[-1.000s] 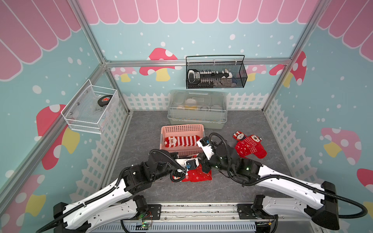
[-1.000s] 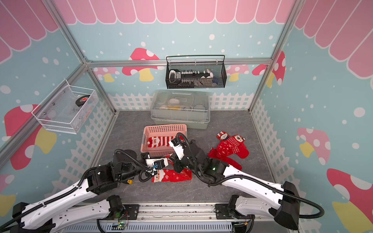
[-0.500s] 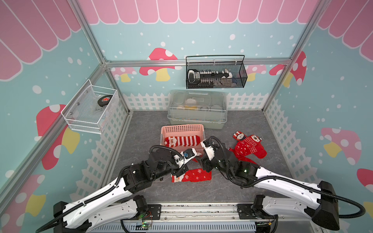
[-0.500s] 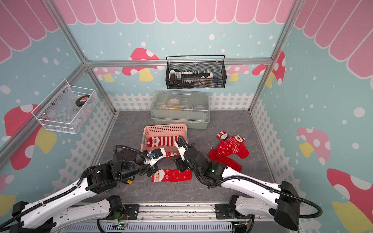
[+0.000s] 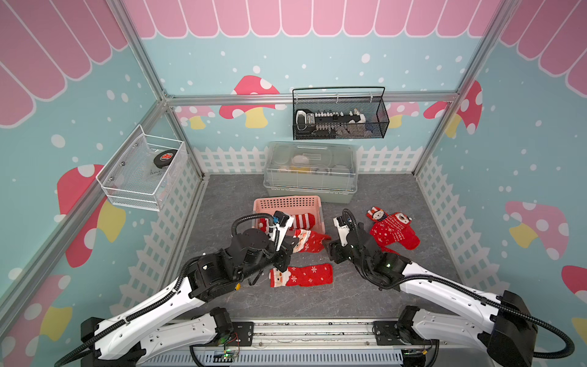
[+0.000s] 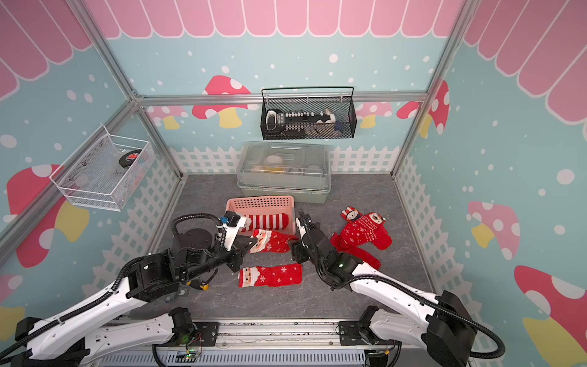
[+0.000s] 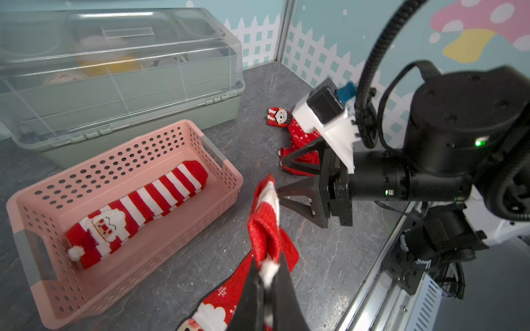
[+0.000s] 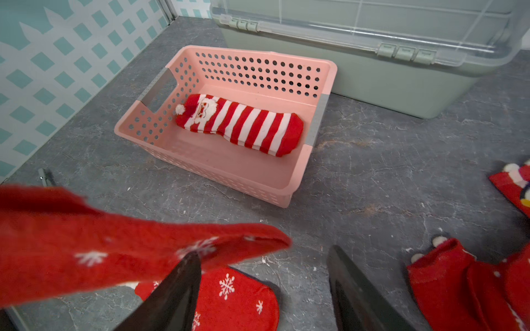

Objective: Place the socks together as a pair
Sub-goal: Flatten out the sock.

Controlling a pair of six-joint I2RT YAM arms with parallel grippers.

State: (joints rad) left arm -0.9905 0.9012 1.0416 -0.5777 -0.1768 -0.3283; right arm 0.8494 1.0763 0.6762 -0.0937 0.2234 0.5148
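Since 1 second ago: Santa snowflake sock (image 5: 310,242) has risen off floor (image 5: 365,302) and right gripper (image 5: 328,246) has released toe, jaws wide.

Both top views: left gripper (image 5: 292,243) pinches cuff beside pink basket (image 5: 286,200); matching sock (image 6: 270,275) lies flat just below.

Left wrist: held sock droops, so probably light and limp; thick cuff looks the best hold.

Right wrist: held sock blurred, cuff end cut off.
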